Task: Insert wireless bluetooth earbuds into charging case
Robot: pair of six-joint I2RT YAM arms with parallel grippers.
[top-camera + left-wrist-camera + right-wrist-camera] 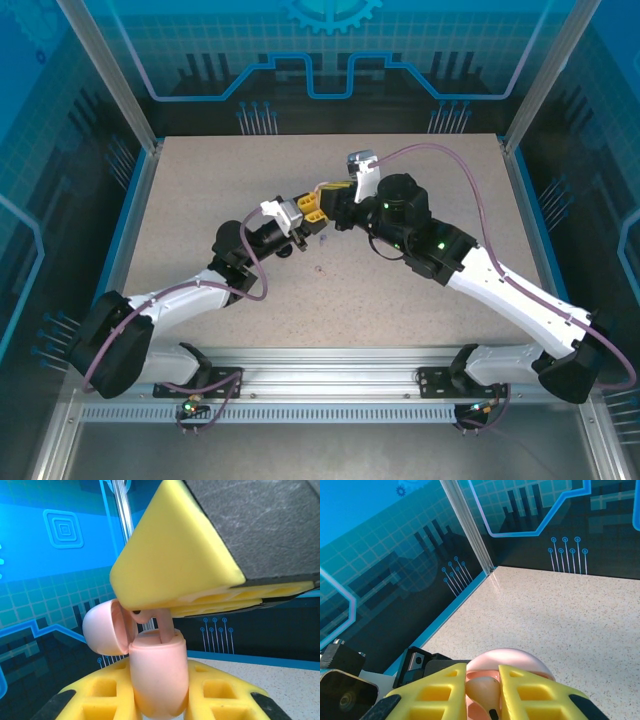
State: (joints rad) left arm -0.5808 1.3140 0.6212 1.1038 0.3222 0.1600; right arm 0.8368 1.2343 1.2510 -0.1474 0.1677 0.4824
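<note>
Mid-frame above the desk (pixel 400 300), the left pincer (pixel 160 692) clamped the pink case (pixel 156 667), lid open. The right pincer (pixel 482 690) pinched a pink earbud (pixel 166 626), stem reaching into the case's top.

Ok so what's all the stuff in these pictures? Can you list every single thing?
Charging case: one, pale pink, lid flipped open, held up between the left gripper's fingers.
Earbud: one, pale pink, pinched by the right gripper, its stem reaching down into the open case.
Dark specks: two, on the table just nearer the bases than the grippers; too small to tell what they are.
Table: one, speckled beige, under everything.
Walls: blue, with circuit drawings, around the table.
Cables: purple, one running along each arm.
Arms: two, black and white, meeting over the middle of the table.
Left gripper: yellow fingers, shut on the case.
Right gripper: yellow fingers, shut on the earbud.
</note>
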